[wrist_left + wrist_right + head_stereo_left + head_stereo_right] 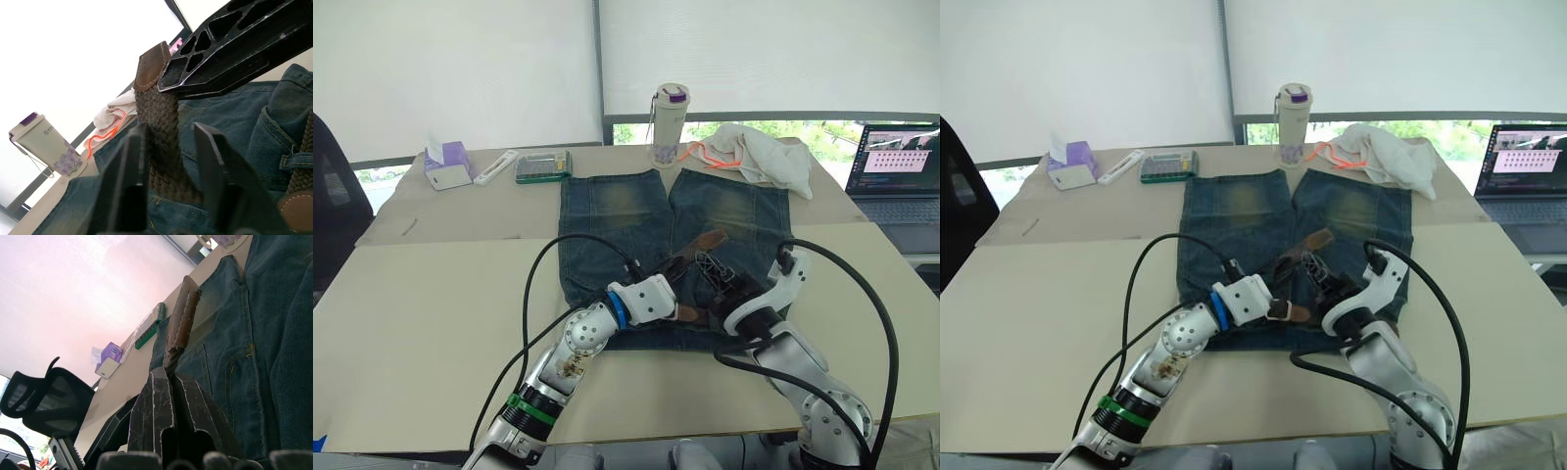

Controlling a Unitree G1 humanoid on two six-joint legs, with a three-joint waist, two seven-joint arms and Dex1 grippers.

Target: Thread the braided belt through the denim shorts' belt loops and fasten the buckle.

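The denim shorts point(617, 220) lie flat on the table point(431, 313), waistband nearest me. The braided belt point(159, 127) runs along the waistband, passing under a belt loop point(292, 159), and its free end rises over the shorts to a brown leather tip point(710, 239). My right gripper point(717, 276) is shut on that raised strap just below the tip. My left gripper point(672, 270) stands open, its fingers point(128, 186) straddling the strap lower down, with denim showing beside the strap. A small silvery piece at the waistband looks like the buckle point(1279, 311).
Behind the shorts stand a tumbler point(669, 122) and a white cloth with orange cord point(759, 152). A tissue box point(448, 164), a white remote point(496, 166) and a green device point(543, 164) sit at the back left. A laptop point(899, 166) is at the right.
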